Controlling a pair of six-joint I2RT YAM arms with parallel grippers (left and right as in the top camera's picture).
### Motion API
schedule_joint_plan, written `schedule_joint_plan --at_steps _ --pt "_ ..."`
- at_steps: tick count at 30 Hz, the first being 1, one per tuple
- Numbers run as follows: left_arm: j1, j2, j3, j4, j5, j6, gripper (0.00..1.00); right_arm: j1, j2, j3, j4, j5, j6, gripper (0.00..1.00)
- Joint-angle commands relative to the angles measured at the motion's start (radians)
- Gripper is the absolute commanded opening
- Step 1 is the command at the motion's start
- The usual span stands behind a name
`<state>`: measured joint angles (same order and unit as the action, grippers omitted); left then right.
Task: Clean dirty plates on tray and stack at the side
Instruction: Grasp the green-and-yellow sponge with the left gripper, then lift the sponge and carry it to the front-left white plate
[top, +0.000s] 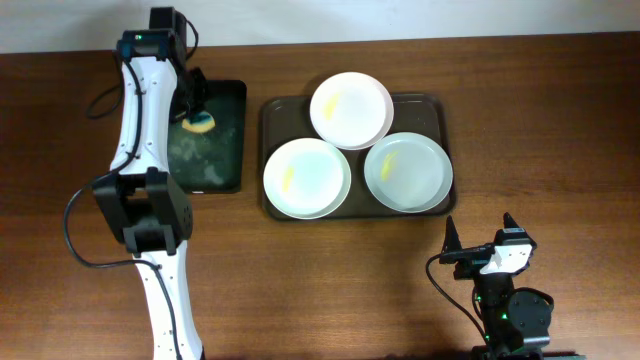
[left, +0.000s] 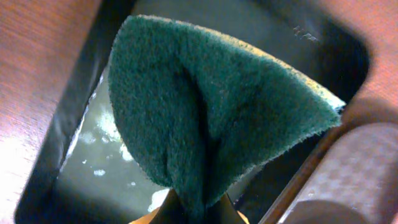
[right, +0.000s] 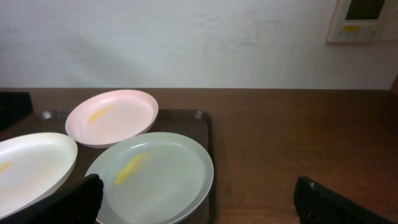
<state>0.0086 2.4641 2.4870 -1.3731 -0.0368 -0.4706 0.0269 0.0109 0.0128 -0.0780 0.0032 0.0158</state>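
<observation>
Three white plates lie on the large dark tray (top: 438, 105): one at the back (top: 350, 108), one front left (top: 306, 177), one front right (top: 407, 172). Each has a yellow smear. In the right wrist view the tray (right: 207, 124) holds the back plate (right: 113, 116), the near plate (right: 155, 177) and the left plate (right: 28, 165). My left gripper (top: 197, 118) is shut on a green and yellow sponge (left: 211, 118), held over the small black tray (top: 225, 150). My right gripper (top: 480, 238) is open and empty, above the table in front of the large tray.
The small black tray (left: 68, 149) holds soapy water and foam, left of the large tray. A black cable (top: 80, 230) loops at the left arm's base. Bare brown table lies to the right and front of the large tray.
</observation>
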Motion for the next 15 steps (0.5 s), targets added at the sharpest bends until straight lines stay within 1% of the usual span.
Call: schedule_joint_plan --at_steps 1,4,7,9,11,15 --pt "-0.013 0.026 -0.070 0.045 -0.019 0.017 0.00 0.006 -0.005 -0.007 -0.004 0.009 0.003 0.98" --pt "-0.012 0.038 -0.081 0.033 -0.019 0.025 0.00 0.006 -0.005 -0.007 -0.004 0.009 0.003 0.98" --pt "-0.010 0.002 -0.016 -0.005 -0.019 0.062 0.00 0.006 -0.005 -0.007 -0.004 0.009 0.003 0.98" --pt "-0.013 -0.045 0.027 -0.053 -0.019 0.062 0.00 0.006 -0.005 -0.007 -0.004 0.009 0.003 0.98" --pt "-0.019 -0.071 0.029 -0.069 -0.021 0.061 0.00 0.006 -0.005 -0.007 -0.004 0.009 0.003 0.98" --pt "-0.056 -0.024 -0.027 -0.020 -0.047 0.061 0.00 0.006 -0.005 -0.007 -0.004 0.009 0.003 0.99"
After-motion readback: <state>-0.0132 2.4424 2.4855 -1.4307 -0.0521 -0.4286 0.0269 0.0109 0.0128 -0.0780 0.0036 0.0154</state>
